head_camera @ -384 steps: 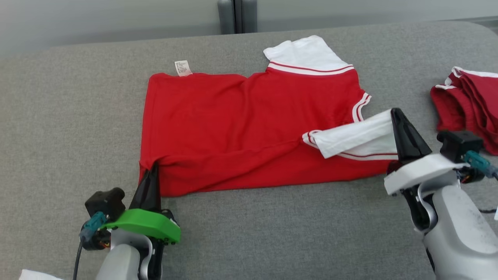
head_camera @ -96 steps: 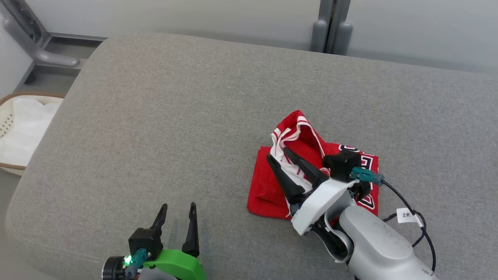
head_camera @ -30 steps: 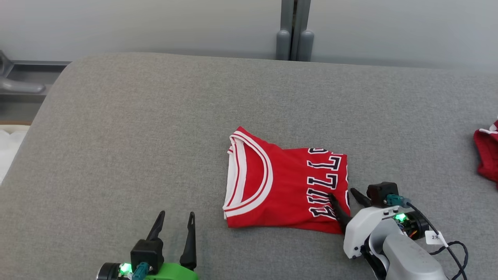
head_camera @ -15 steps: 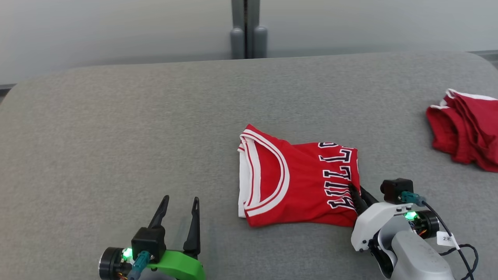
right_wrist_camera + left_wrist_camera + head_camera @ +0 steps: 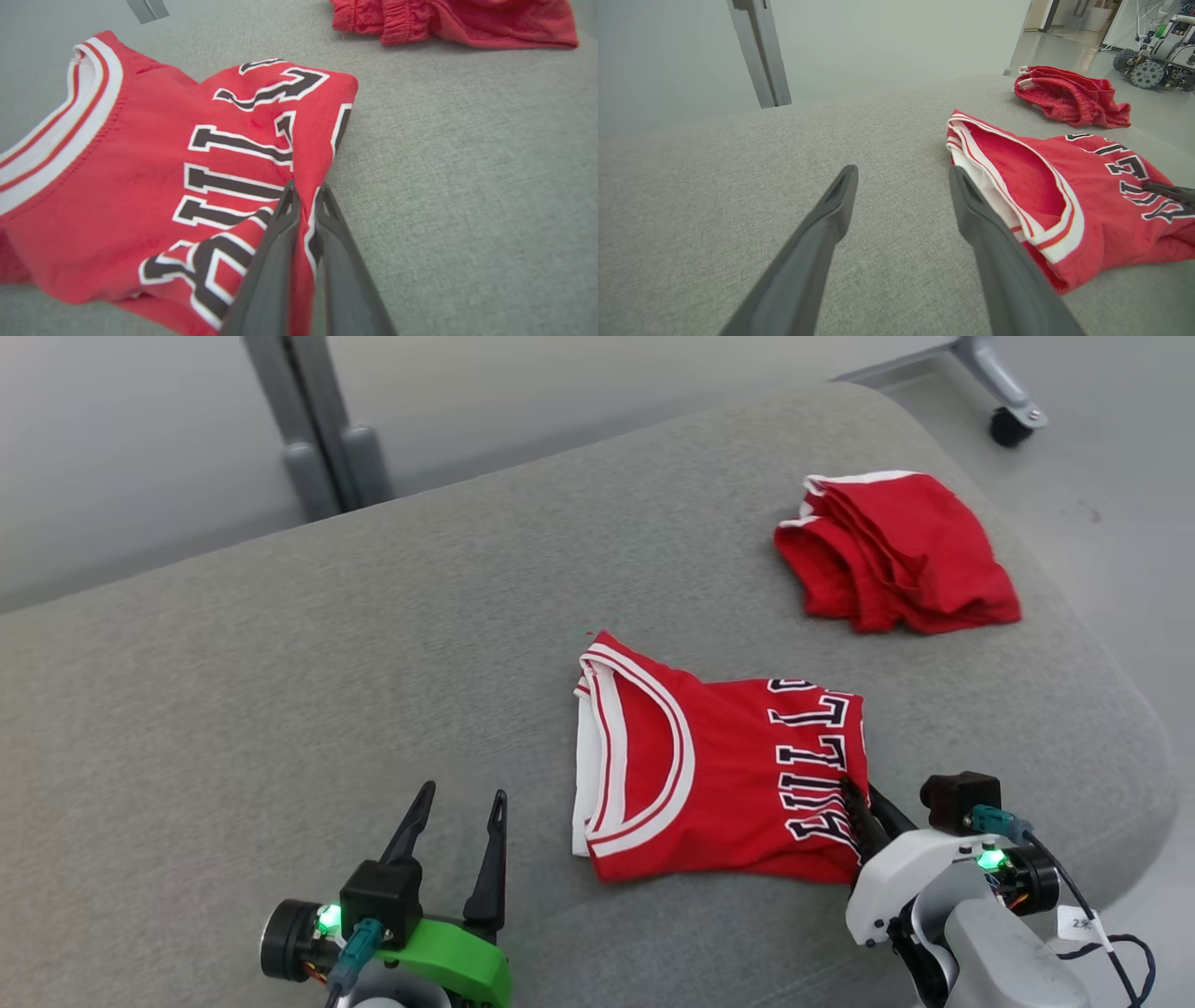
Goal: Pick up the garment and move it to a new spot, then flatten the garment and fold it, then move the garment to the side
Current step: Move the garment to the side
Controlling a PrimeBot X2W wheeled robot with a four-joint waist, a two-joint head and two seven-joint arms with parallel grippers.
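The garment is in view. A folded red sleeveless jersey (image 5: 709, 775) (image 5: 1064, 186) (image 5: 163, 163) with black-and-white lettering and a striped white neckline lies on the grey cushion. My right gripper (image 5: 864, 807) (image 5: 303, 196) is shut on the jersey's right edge, with a fold of red cloth pinched between its fingers. That pinched edge is raised slightly off the cushion. My left gripper (image 5: 462, 803) (image 5: 901, 179) stands open over bare cushion, just left of the jersey and holding nothing.
A crumpled red pile with white trim (image 5: 896, 551) (image 5: 1069, 93) (image 5: 448, 18) lies at the far right of the grey cushion (image 5: 280, 663). The cushion's rounded right edge (image 5: 1134, 728) drops to the floor. A grey post (image 5: 317, 439) stands behind, and a caster wheel (image 5: 1006, 425) at far right.
My right gripper has shut on the jersey's right edge, where it stood open a second ago. The camera has swung right, bringing the red pile further into view. The left gripper stays open.
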